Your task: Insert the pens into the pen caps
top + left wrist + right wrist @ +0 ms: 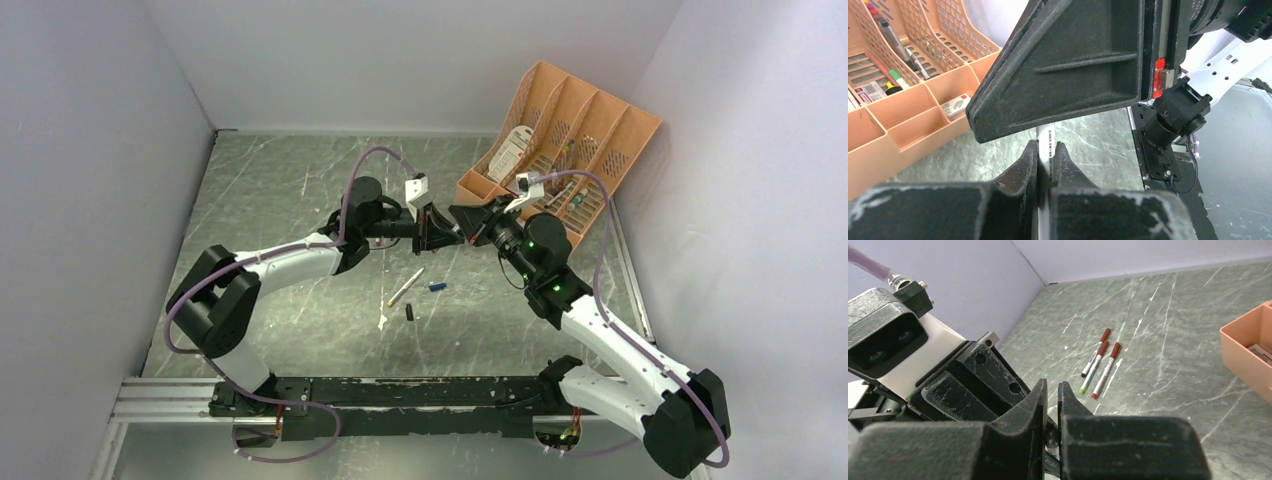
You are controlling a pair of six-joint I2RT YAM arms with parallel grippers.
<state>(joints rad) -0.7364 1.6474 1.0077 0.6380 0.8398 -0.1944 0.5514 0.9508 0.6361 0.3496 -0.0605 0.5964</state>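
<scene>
My left gripper is shut on a thin white pen held above the table's middle. The pen's far end runs behind a finger of my right gripper, which meets the left one tip to tip. In the right wrist view the right gripper has its jaws almost together, with a small dark round piece deep between them. I cannot tell whether that piece is a cap. On the table below lie another pen, a blue pen cap and a dark pen cap.
An orange slotted organizer stands at the back right, holding markers and small boxes. Three capped pens lie side by side on the marble-patterned table near its middle. Grey walls close in on both sides.
</scene>
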